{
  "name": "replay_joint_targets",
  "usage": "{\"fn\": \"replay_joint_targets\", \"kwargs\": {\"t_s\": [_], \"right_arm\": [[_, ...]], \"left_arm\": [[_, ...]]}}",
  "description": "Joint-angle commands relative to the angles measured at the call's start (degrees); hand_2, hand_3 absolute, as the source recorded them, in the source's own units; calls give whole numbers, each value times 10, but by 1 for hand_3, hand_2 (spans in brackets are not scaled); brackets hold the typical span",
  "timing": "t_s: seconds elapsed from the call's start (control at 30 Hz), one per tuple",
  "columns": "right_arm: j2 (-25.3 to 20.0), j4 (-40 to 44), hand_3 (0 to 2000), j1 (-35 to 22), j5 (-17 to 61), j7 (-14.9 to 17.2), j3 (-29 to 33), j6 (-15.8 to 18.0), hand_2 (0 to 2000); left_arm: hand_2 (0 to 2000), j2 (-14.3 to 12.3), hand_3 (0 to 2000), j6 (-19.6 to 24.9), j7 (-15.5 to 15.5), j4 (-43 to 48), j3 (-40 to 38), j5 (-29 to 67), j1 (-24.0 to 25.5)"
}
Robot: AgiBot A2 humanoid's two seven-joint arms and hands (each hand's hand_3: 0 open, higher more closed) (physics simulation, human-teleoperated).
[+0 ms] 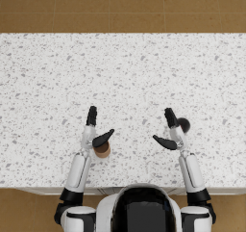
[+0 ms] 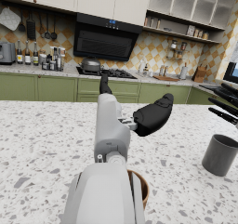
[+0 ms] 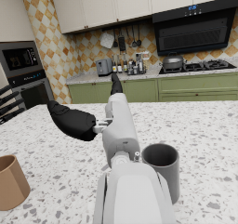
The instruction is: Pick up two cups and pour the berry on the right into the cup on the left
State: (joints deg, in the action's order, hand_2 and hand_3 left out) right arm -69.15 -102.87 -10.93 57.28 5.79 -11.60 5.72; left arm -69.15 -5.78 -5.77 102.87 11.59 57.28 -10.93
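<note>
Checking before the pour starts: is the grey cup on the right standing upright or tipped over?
Upright. The grey cup stands on its base on the counter, its open rim facing up, beside the right hand, which does not hold it.

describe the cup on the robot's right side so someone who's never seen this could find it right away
On the speckled white counter, look near the front edge on the robot's right side, just beside its open right hand. The grey cup stands upright there; the only other cup, the brown cup by the left hand, is tan.
</note>
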Motion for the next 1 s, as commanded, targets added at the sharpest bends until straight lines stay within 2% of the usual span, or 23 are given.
{"fn": "replay_joint_targets", "kwargs": {"t_s": [0.03,0.43,0.47,0.57,0.7,1.0], "right_arm": [[0,0,0,0,0,0,0,0,0],[0,0,0,0,0,0,0,0,0],[-1,9,0,-1,0,0,-17,0,0],[-3,-7,0,5,0,-37,8,-36,0],[-4,-19,0,18,0,-52,39,-52,0],[-8,-31,0,59,161,-58,129,-57,0]], "left_arm": [[0,0,0,0,0,0,0,0,0],[0,0,0,0,0,0,0,0,0],[0,-1,0,0,0,-9,17,0,-1],[0,2,0,36,36,4,-2,0,15],[0,5,0,52,52,20,-23,0,36],[0,20,0,58,57,69,-81,156,118]]}}
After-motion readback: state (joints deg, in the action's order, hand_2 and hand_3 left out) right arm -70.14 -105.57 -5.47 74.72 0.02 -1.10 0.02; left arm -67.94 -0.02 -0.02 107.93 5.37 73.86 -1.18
